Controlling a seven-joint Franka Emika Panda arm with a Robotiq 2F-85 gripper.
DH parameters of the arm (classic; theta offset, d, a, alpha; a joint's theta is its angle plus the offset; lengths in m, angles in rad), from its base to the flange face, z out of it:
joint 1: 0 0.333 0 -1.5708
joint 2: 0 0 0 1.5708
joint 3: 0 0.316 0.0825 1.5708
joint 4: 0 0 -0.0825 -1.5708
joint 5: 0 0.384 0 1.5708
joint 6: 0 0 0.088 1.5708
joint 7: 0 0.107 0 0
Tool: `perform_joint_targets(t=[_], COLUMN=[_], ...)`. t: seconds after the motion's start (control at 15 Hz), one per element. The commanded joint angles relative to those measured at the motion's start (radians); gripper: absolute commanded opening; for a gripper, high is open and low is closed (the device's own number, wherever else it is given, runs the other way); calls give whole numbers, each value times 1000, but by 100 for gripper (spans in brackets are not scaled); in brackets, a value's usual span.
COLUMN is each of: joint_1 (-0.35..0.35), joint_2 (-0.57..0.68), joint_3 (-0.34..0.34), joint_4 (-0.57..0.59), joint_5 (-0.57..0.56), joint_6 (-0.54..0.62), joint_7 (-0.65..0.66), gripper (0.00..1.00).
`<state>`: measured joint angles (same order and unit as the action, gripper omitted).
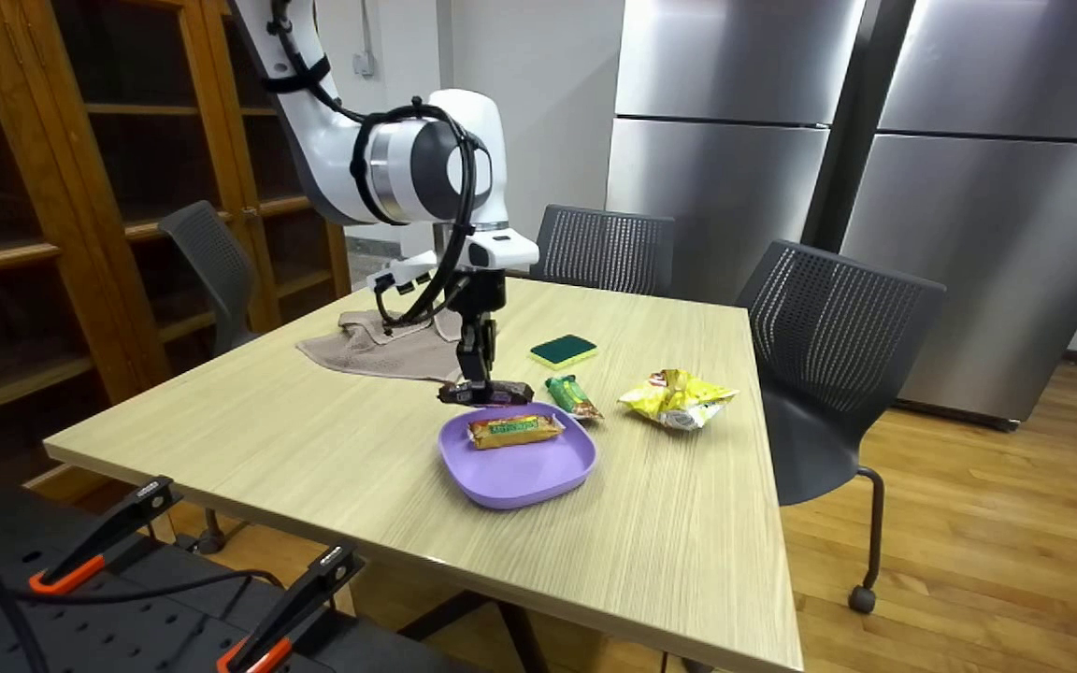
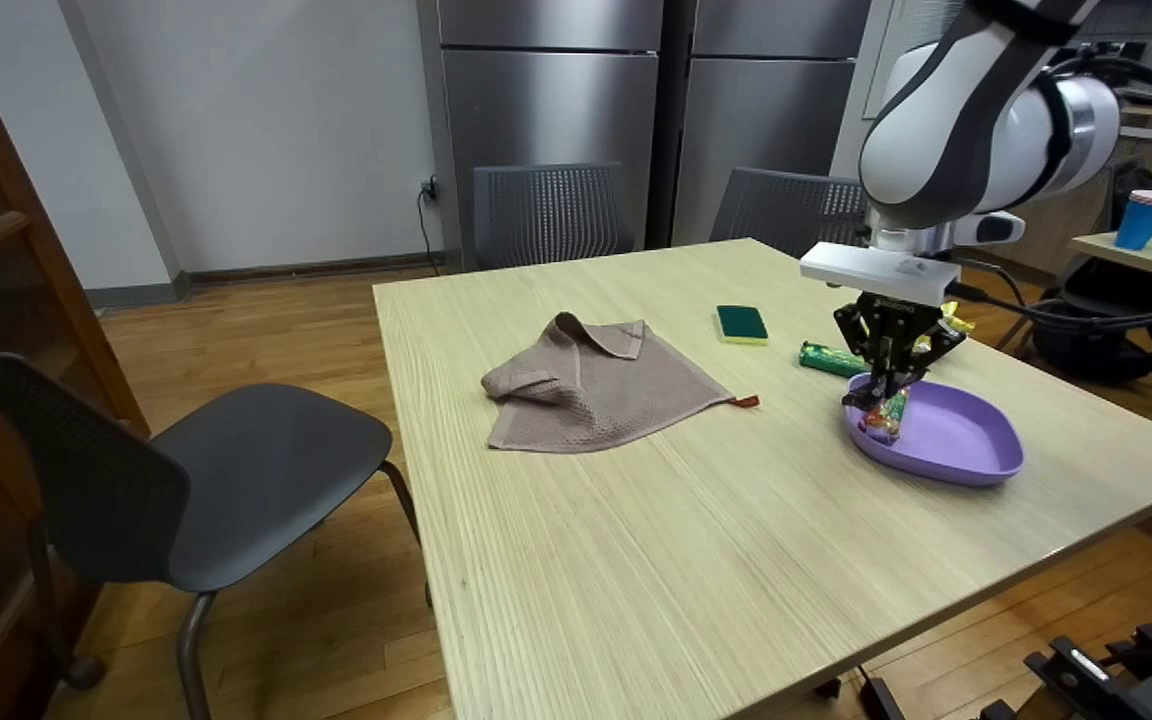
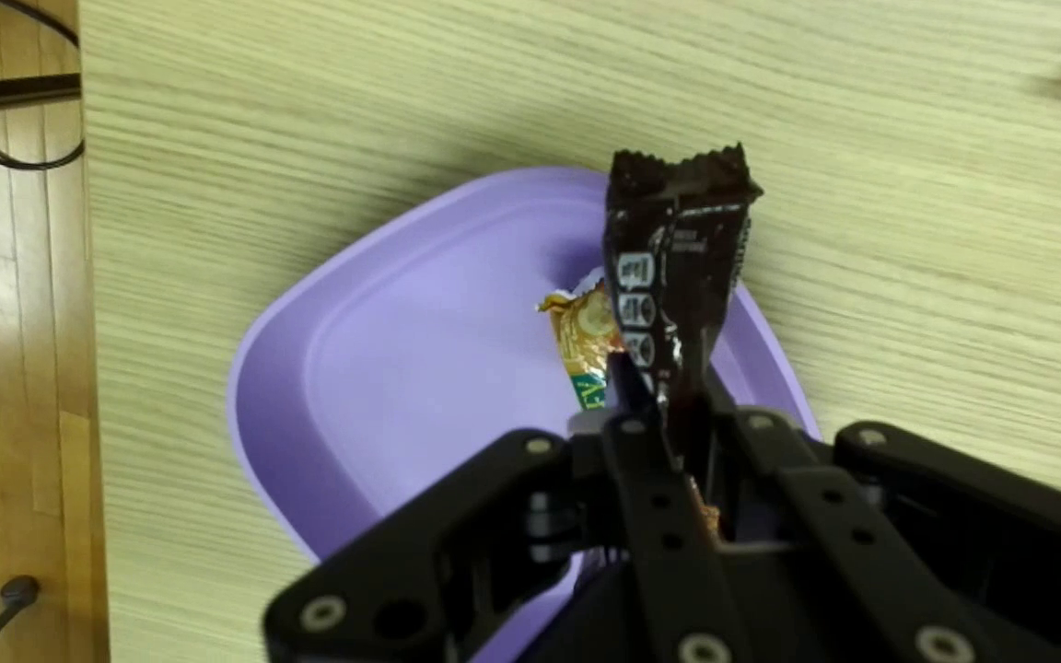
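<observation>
Brown, glossy-wrapped bar point(image 3: 673, 249): I held it mid-length in my black end effector point(image 3: 673, 394), presumably for balance, partly over the squarish purple plate point(image 3: 420, 368).

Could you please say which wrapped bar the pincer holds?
The dark brown bar, gripped in the pincer; the gold bar lies in the purple plate, the green bar on the table.
</observation>
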<state>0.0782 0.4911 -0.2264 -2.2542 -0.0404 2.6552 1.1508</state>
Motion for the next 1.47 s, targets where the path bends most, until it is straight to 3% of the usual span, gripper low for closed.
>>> perform_joint_targets(t=[0.0,0.6,1.4], joint_1=[-4,-5,-44], joint_2=[54,95,129], joint_3=[-16,-53,-45], joint_4=[88,133,137], joint_5=[-21,-42,-16], joint_6=[-76,-97,-89], joint_7=[-54,-140,-306], gripper=[3,3,3])
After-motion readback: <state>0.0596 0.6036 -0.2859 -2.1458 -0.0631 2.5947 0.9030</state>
